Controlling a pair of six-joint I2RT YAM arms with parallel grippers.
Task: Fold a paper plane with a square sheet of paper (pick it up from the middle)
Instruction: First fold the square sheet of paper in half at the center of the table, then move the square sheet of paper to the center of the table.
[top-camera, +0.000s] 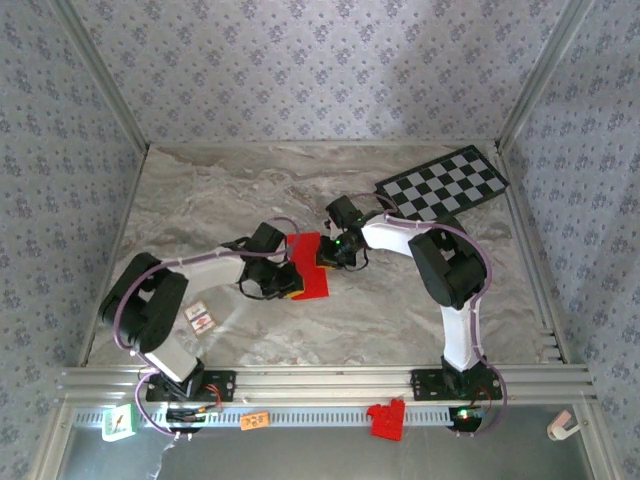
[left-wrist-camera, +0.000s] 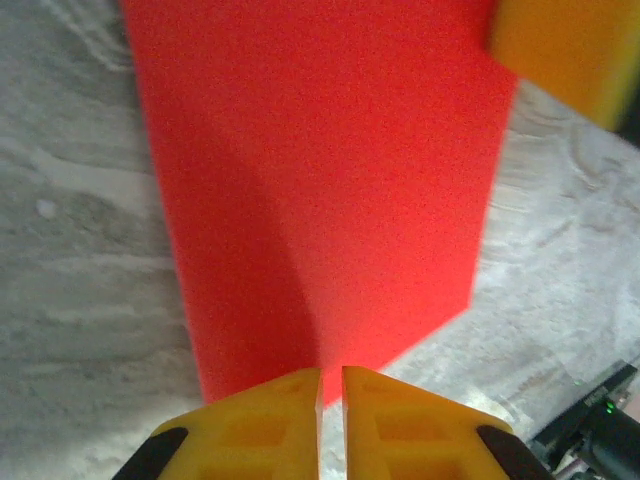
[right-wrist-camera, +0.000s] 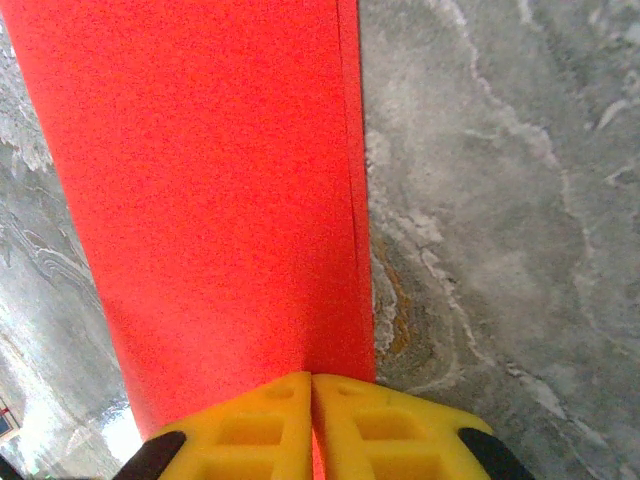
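Now | left pincer (left-wrist-camera: 331, 400) shut over red paper (left-wrist-camera: 320, 180) edge | right pincer (right-wrist-camera: 311, 410) pressing on opposite side

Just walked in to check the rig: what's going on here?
Both arms reach to the middle of the marble table, over the red sheet of paper. The left hand and the right hand are each shut on top of it at opposite ends. The sheet looks folded over, with a doubled edge in the right wrist view; no plane shape yet.

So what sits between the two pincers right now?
The red paper spans the gap between left pincer and right pincer, each shut on top of it, in the top view.
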